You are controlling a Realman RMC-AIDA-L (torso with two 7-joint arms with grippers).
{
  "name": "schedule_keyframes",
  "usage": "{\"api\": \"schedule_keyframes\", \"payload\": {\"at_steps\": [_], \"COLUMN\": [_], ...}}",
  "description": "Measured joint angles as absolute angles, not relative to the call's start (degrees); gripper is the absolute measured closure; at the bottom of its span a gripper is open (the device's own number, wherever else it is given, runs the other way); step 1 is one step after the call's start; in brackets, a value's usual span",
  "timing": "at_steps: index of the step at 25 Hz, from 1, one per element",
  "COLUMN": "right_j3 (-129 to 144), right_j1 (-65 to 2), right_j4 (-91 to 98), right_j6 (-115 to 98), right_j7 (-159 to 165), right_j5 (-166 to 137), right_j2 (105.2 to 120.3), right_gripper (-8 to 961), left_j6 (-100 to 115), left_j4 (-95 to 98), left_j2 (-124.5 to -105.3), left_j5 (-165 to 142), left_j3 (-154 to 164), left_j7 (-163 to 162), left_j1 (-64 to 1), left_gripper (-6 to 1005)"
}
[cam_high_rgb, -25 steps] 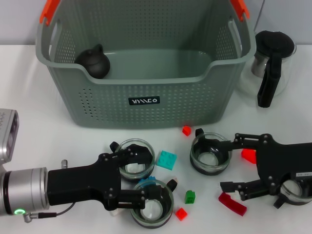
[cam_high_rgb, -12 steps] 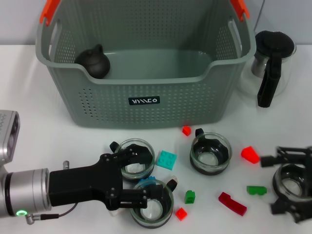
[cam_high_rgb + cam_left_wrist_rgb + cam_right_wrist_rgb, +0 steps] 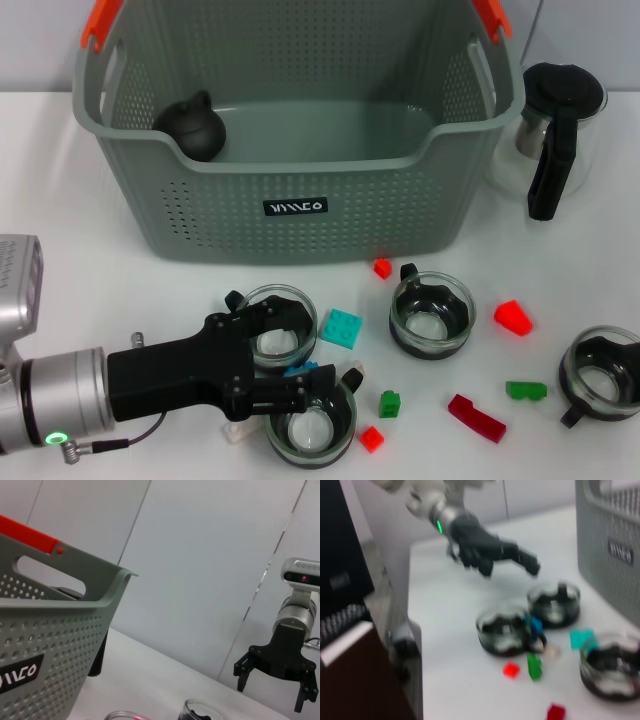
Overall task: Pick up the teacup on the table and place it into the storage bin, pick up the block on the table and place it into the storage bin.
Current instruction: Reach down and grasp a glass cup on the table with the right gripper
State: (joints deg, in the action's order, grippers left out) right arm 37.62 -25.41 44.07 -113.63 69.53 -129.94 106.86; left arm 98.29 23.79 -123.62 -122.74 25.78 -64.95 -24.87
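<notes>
Right now I see my left hand (image 3: 295, 385) low over the tabletop (image 3: 80, 250), its fingers apart and straddling two teacups (image 3: 278, 328) in front of the storage bin (image 3: 290, 150). Two more teacups stand further to the right. Small blocks (image 3: 341, 328) lie scattered among them. My right hand (image 3: 277, 672) shows only from the left wrist camera, raised off the tabletop with fingers spread, holding nothing.

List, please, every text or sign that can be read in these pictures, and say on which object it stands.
White stylised logo on the small black label on the storage bin: the characters are too stylised to read for sure.
The same label at the edge of the left wrist view: cut off, only "CO" can be guessed.
No other text is visible.
</notes>
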Motion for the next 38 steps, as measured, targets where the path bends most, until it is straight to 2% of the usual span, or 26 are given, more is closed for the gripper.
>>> {"api": "schedule_keyframes", "payload": {"at_steps": [13,17,25,33,38], "right_j3": [37.62,37.69,37.71,38.96,40.56], "right_j1": [-28.67,-29.93,-33.05,-34.65,-34.52], "right_j4": [50.64,50.72,51.80,52.14,55.79], "right_j6": [-113.50,-112.84,-109.25,-106.53,-105.40], "right_j7": [74.13,73.66,73.56,73.66,73.69], "right_j5": [-139.98,-141.85,-150.96,-154.34,-155.49], "right_j2": [107.69,108.46,112.12,113.79,116.14], "right_gripper": [9,9,9,9,8], "left_j6": [97.03,97.03,96.95,96.98,96.96], "left_j4": [22.77,22.76,22.76,22.76,22.76], "left_j2": [-123.71,-123.75,-123.82,-123.84,-123.91], "left_j5": [-121.88,-121.81,-121.72,-121.72,-121.72], "left_j3": [24.40,24.35,24.21,22.82,22.69], "left_j7": [-64.95,-64.95,-64.95,-64.95,-64.89], "left_j1": [-24.46,-24.24,-23.97,-23.57,-23.37], "left_gripper": [92,93,94,96,97]}}
